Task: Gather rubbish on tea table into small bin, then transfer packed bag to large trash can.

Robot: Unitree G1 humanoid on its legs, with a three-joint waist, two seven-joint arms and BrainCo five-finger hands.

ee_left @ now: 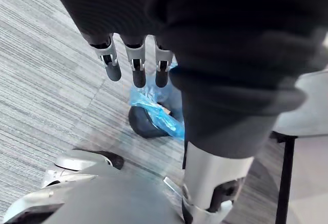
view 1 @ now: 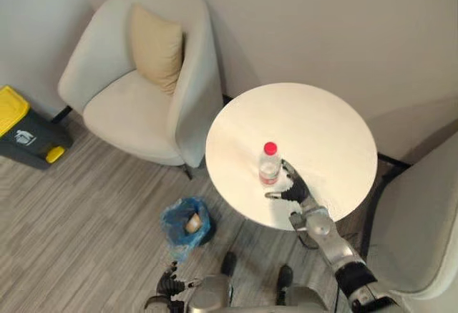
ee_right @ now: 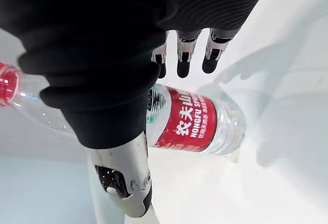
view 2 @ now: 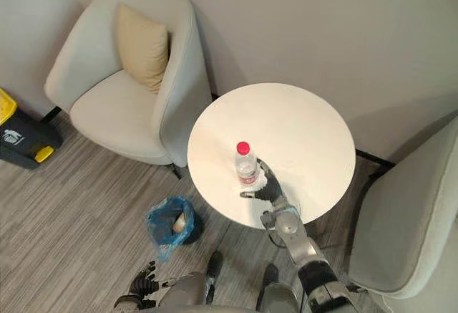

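A clear plastic bottle (view 1: 270, 164) with a red cap and red label stands upright near the front of the round white tea table (view 1: 322, 123). My right hand (view 1: 294, 188) is right beside it on the table. In the right wrist view the bottle (ee_right: 197, 125) sits between the straight fingers (ee_right: 183, 62) and the thumb (ee_right: 123, 183), which are not closed round it. The small bin (view 1: 187, 221), lined with a blue bag and holding some rubbish, stands on the floor left of the table. My left hand (view 1: 169, 283) hangs low near it with relaxed fingers (ee_left: 137, 67), holding nothing.
A dark large trash can (view 1: 20, 128) with a yellow lid stands at the far left by the wall. A cream armchair (view 1: 136, 105) with a tan cushion is left of the table. A second armchair (view 1: 418, 234) is at the right.
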